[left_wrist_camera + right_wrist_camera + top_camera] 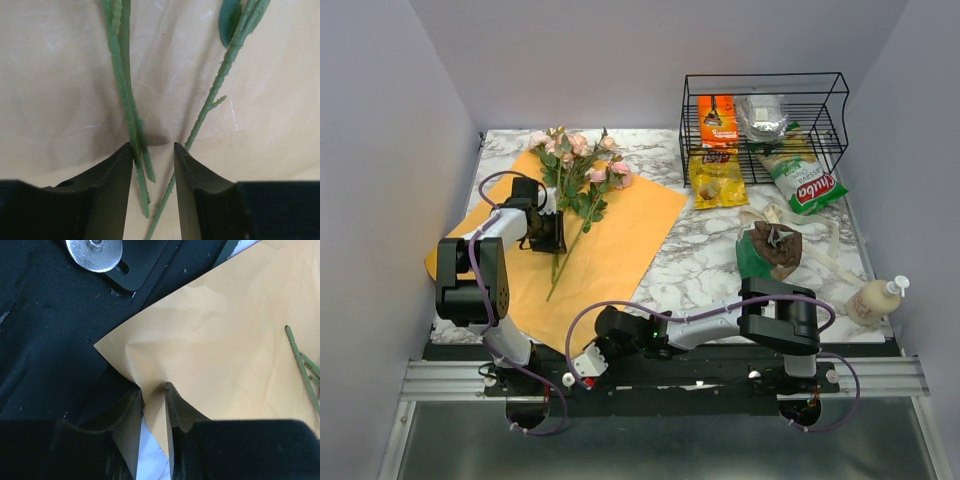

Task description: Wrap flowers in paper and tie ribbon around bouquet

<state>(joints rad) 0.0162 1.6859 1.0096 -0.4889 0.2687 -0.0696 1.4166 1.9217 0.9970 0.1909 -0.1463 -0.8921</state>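
Bright orange paper (610, 240) spread flat on the marble surface (710, 275), left of centre. Pink and cream flowers (582, 165) laid diagonally across it, blooms at the far edge, stems (125, 100) pointing toward the near side.

Left end effector (556, 230) down on the sheet at the stems. From the wrist view, jaws parted, three thin stems running through the gap, one brushing a finger (112, 195), no squeeze visible.

Right end effector (583, 363) at the paper's near corner, where the sheet overlaps the black base (45, 355). Jaws narrowly apart astride the paper's edge, sheet buckled against one finger (182, 412), a slim gap showing between them.

Pale cream ribbon (817, 260) loose on the right of the surface, well apart from the paper, next to a green and brown packet (770, 250). Beyond it, a black wire basket (765, 120) holding snack packets.
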